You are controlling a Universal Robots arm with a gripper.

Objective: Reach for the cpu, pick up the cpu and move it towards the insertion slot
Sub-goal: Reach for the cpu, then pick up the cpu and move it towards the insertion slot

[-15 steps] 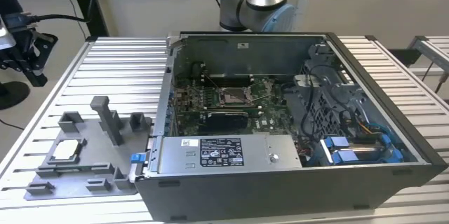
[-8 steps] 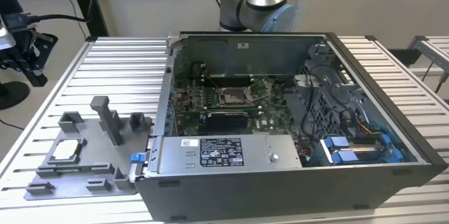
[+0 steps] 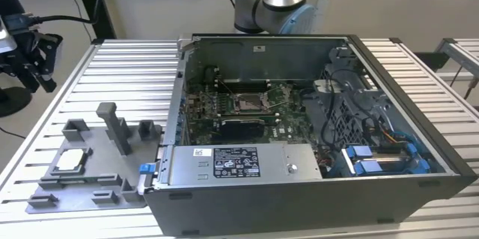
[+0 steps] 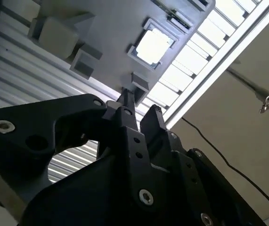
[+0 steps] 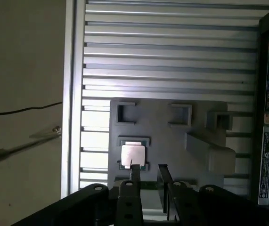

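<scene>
Grey fixture plate [image 3: 75, 194]: lies on the slatted metal table [image 3: 127, 76], at its near corner on the exterior view's left, just beside the open computer case [image 3: 299, 205].
Cpu [image 3: 69, 160]: pale square, flat in a recess of the plate, near the plate's edge away from the case.
Gripper [image 5: 148, 168]: black, fingers apart, nothing between them, pointed at the plate, clear of the cpu, no contact.
Insertion slot [image 3: 249, 102]: silver frame on the green board inside the case, well apart from the cpu.
</scene>
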